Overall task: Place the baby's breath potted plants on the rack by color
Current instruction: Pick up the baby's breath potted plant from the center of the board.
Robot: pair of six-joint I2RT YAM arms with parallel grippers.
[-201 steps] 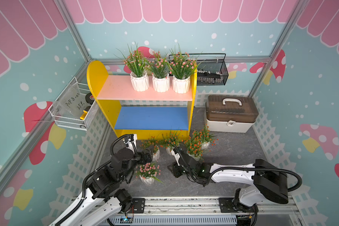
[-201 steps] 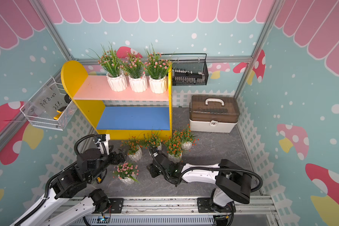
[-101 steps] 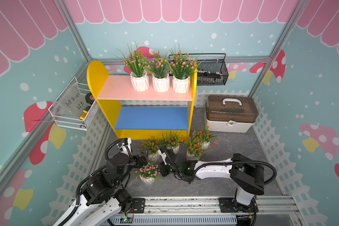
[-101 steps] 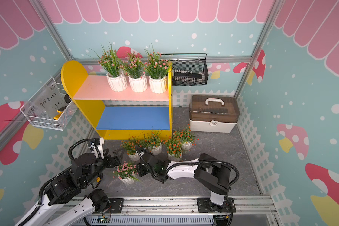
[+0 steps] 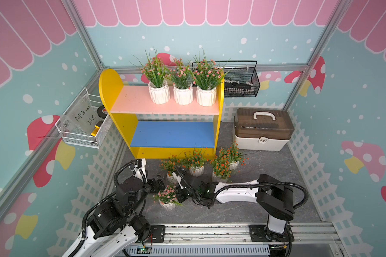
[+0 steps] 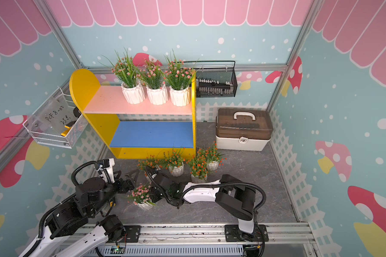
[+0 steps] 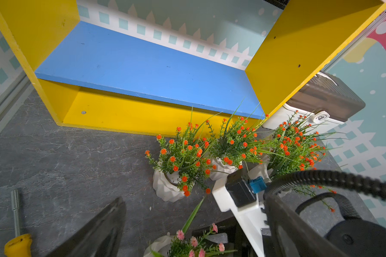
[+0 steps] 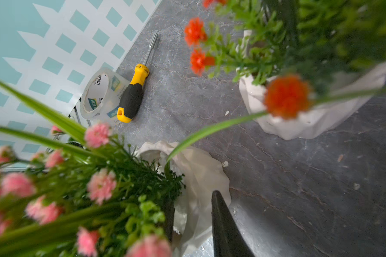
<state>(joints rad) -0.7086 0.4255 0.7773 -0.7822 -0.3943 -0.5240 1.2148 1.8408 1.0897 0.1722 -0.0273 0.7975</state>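
Pink baby's breath plant (image 5: pixel 166 197) sits within our right tool (image 8: pixel 193 200); we cannot tell if it clamps. Our left tool (image 5: pixel 158 181) stands apart.

Bright, even overhead light; only faint soft shadows on the grey surface (image 5: pixel 265 169). Both top views sharp throughout. Right wrist view: near pink blossoms (image 8: pixel 100 184) and orange blossom (image 8: pixel 286 96) blurred, screwdriver (image 8: pixel 133 93) beyond sharp.
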